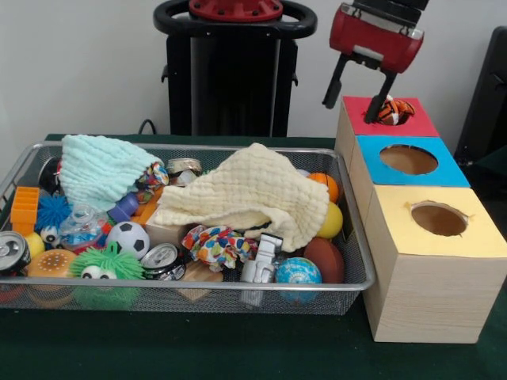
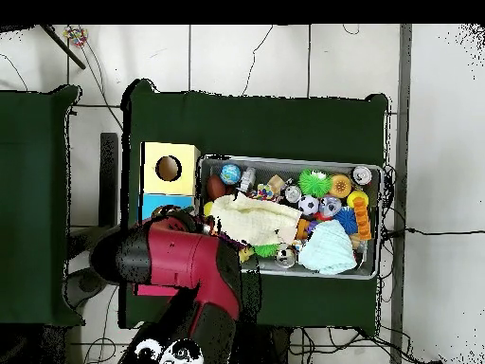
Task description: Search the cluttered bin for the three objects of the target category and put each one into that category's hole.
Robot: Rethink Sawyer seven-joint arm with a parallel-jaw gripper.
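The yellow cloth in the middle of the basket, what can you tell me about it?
The yellow cloth is pale, soft-looking fabric with a waffle-like weave, crumpled and draped over the toys in the middle of the wire basket. Its right edge hangs down against a yellow ball and a brown ball; a patterned fabric toy peeks out beneath its front edge. From overhead it spreads widely.

Toy (image 1: 394, 111) in hole; hand (image 1: 358, 93) above it.

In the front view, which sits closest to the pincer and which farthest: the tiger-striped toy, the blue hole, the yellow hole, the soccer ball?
1. Tiger-striped toy, in the red hole under the pincer.
2. Blue hole, next box along.
3. Yellow hole, nearest the camera.
4. Soccer ball, in the bin's left half.
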